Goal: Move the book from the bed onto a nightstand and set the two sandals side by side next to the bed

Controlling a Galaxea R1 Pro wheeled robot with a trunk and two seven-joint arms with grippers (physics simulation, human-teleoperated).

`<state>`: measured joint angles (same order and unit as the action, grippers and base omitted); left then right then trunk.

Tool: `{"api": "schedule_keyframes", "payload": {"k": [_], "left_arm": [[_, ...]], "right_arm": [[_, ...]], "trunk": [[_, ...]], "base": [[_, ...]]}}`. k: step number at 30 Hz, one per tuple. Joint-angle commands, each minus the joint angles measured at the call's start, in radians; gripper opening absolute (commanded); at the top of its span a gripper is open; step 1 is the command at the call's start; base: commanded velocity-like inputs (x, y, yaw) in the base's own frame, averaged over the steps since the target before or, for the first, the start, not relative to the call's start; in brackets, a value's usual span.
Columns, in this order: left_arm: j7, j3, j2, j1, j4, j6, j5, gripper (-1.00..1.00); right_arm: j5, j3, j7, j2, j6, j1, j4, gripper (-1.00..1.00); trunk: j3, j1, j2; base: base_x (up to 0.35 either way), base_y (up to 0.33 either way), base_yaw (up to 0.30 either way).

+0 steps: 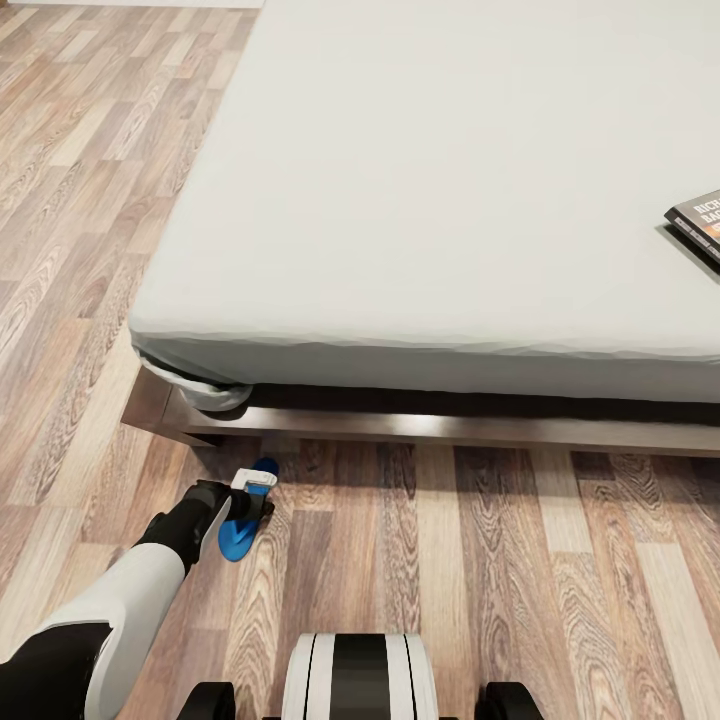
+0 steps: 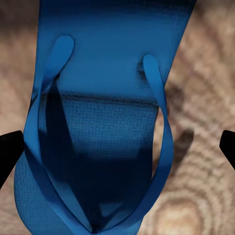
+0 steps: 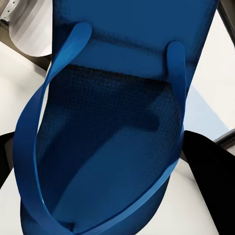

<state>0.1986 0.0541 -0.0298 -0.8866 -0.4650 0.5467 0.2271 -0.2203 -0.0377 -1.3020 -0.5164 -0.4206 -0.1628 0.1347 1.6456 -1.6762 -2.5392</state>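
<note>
So far neither part of the task looks finished. The small dark paperback book (image 1: 698, 224) with white lettering lies on the smooth light-grey mattress of the low dark-wood bed (image 1: 420, 180), at its right edge. The left hand (image 1: 247, 500) hangs over a bright blue flip-flop sandal (image 1: 243, 523) on the wood-plank floor (image 1: 520, 580) near the bed's front left corner, fingers (image 2: 10, 152) spread either side, released. The right hand grasps the other blue sandal (image 3: 112, 147), not yet set down.
</note>
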Motion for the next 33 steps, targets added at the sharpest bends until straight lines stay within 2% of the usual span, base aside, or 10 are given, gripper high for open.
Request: {"api": "schedule_keyframes", "payload": {"k": [1,13,17,21,24,27,31,33], "left_arm": [[0.009,0.006,0.001,0.0,-0.002,0.004,0.01,1.0],[0.011,0.006,0.001,0.0,-0.003,0.004,0.01,1.0],[0.011,0.006,0.001,0.0,-0.003,0.003,0.01,1.0],[0.012,0.006,0.001,0.0,-0.003,0.003,0.01,1.0],[0.012,0.006,0.001,0.0,-0.003,0.003,0.011,1.0],[0.011,0.006,0.001,0.001,-0.003,0.002,0.011,1.0],[0.01,0.006,0.001,0.001,-0.002,0.002,0.011,1.0],[0.01,0.006,0.002,0.001,-0.002,0.001,0.011,1.0]], "right_arm": [[0.001,-0.004,-0.003,0.0,-0.01,0.0,0.002,-1.0],[0.002,-0.004,-0.003,0.001,-0.011,0.0,0.002,-1.0],[0.002,-0.004,-0.003,0.001,-0.011,0.0,0.002,-1.0],[0.002,-0.004,-0.003,0.0,-0.01,0.0,0.002,-1.0],[0.002,-0.004,-0.002,0.0,-0.011,0.0,0.002,-1.0],[0.002,-0.004,-0.002,0.0,-0.011,0.0,0.002,-1.0],[0.002,-0.004,-0.002,-0.001,-0.011,0.0,0.002,-1.0],[0.002,-0.004,-0.002,-0.001,-0.011,0.0,0.002,-1.0]], "trunk": [[0.001,0.0,0.0],[0.001,0.0,0.0],[-0.015,0.002,0.001],[-0.015,0.002,0.001],[-0.027,0.003,0.001],[-0.027,0.003,0.001],[-0.042,0.005,0.002],[-0.042,0.005,0.002]], "base": [[0.0,0.0,0.0],[0.0,0.0,0.0],[0.0,0.0,0.0],[0.0,0.0,0.0],[0.0,0.0,0.0],[0.0,0.0,0.0],[0.0,0.0,0.0],[0.0,0.0,0.0]]}}
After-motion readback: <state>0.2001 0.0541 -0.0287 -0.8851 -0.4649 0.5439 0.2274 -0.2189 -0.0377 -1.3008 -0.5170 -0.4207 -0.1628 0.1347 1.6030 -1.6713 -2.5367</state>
